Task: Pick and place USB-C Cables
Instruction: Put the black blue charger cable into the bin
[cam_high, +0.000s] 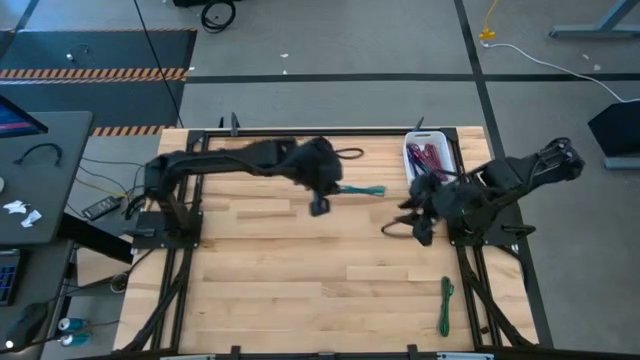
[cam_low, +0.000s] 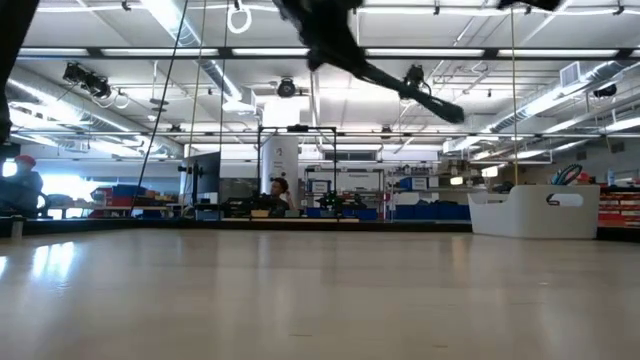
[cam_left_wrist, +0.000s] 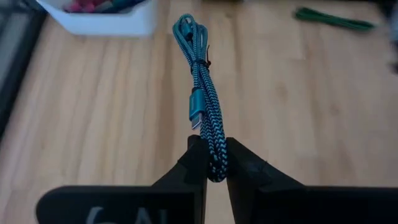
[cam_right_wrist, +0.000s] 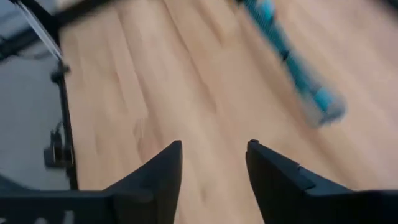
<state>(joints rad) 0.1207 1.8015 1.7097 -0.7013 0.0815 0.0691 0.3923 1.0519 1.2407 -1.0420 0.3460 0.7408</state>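
teal usb-c cable (cam_left_wrist: 202, 93) is pinched by one end between the two fingers of the left tool (cam_left_wrist: 211, 165), the rest of the bundle sticking out straight ahead of it, clear of the desk (cam_high: 270, 270). from above, the cable (cam_high: 362, 189) shows just past the left tool (cam_high: 320, 205), pointing toward the white bin (cam_high: 447, 150) at the desk's far right corner, with a gap left between them. some red and dark cables (cam_high: 428, 158) already lie in that bin. a green cable (cam_high: 446, 305) lies on the desk near the right front edge, well apart from everything else.

the step in hand looks like passing the teal cable over to the right tool. to do it well, i'd keep the grip firm, since only the end loop is held and the bundle could swing or slip; bring the free end between the right tool's fingers, and let go only when they have closed on it.

the left arm reaches across from its base on the left, stretched along the far part of the desk, wrist raised. the right tool (cam_right_wrist: 211, 162) is released, fingers spread with nothing between them, hovering near the right side just in front of the bin; the right arm is folded close to its base.
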